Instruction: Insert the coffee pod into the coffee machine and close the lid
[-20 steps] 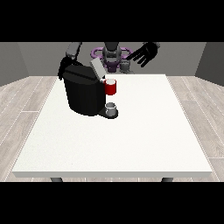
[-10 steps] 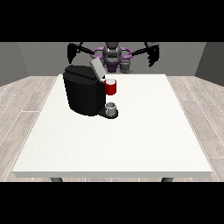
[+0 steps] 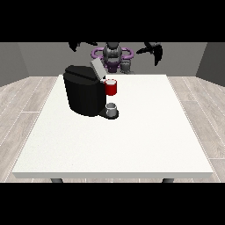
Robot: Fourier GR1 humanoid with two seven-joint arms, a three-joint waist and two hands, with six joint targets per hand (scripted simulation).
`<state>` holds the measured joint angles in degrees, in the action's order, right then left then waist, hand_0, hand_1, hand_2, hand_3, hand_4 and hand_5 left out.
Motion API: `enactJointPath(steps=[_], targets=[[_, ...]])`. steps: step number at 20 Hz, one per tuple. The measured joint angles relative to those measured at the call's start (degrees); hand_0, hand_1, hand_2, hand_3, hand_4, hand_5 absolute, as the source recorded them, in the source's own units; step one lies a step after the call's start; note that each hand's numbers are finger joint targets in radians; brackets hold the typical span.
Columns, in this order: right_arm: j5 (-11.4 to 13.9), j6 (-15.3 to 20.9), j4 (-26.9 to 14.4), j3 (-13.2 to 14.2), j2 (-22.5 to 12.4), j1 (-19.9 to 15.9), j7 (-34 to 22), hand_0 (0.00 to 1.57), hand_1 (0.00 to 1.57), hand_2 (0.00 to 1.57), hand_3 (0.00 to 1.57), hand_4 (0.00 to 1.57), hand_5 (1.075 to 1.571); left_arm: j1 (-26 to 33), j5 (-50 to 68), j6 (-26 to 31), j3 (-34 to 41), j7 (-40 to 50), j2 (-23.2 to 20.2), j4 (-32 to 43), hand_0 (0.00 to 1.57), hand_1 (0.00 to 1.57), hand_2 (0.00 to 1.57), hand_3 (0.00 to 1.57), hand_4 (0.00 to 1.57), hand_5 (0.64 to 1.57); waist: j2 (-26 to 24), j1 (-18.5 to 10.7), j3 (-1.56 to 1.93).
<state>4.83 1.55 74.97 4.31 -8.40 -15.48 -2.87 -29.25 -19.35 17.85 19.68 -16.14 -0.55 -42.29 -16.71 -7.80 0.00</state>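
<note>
The black coffee machine (image 3: 83,93) stands on the white table (image 3: 132,140), left of the middle. Its grey lid (image 3: 96,68) is tilted up and open. A red thing at the machine (image 3: 111,87) sits at its front. Below that, a grey thing (image 3: 111,108) rests on the machine's base; I cannot tell it for the pod. Both hands are raised high beside the robot's head, far from the machine. The hand at the view's left (image 3: 78,45) shows splayed fingers and holds nothing. The hand at the view's right (image 3: 153,49) hangs with relaxed fingers, also holding nothing.
The robot's torso (image 3: 113,57) with purple shoulders stands behind the table's far edge. The white tabletop stretches wide to the right and in front of the machine. Wooden floor surrounds the table.
The hand at the view's left has left the machine's top and risen. The other hand has moved slightly outwards. The lid is still tilted up.
</note>
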Motion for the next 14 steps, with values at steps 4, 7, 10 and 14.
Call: enactJointPath(steps=[4,7,10,14], targets=[[-2.0,-0.4,-1.5,3.1,-1.8,-4.8,-1.8,0.0,0.0,0.0,0.0,0.17,1.571,1.3,2.4,-0.2,-2.3,0.9,0.3,-4.8,0.0,0.0,0.0,0.0,0.39,1.571,3.3,-1.4,0.0],[-3.8,-1.3,-4.2,5.0,-2.5,-5.9,-2.0,0.0,0.0,0.0,0.0,0.08,1.571,3.2,4.5,-0.1,-4.9,2.3,0.4,-8.4,0.0,0.0,0.0,0.0,0.38,1.571,4.4,-3.0,0.0],[-5.7,-1.2,-6.0,6.7,-2.5,-8.7,-3.2,0.0,0.0,0.0,0.0,0.13,1.571,3.9,5.4,0.0,-5.9,3.3,0.5,-11.9,0.0,0.0,0.0,0.0,0.36,1.571,6.6,-4.0,0.02],[-8.2,-2.1,-9.6,8.9,-3.5,-11.7,-4.1,0.0,0.0,0.0,0.0,0.15,1.571,6.3,7.9,-1.0,-9.4,5.3,0.5,-17.1,0.0,0.0,0.0,0.0,0.32,1.571,8.5,-4.9,0.02]])
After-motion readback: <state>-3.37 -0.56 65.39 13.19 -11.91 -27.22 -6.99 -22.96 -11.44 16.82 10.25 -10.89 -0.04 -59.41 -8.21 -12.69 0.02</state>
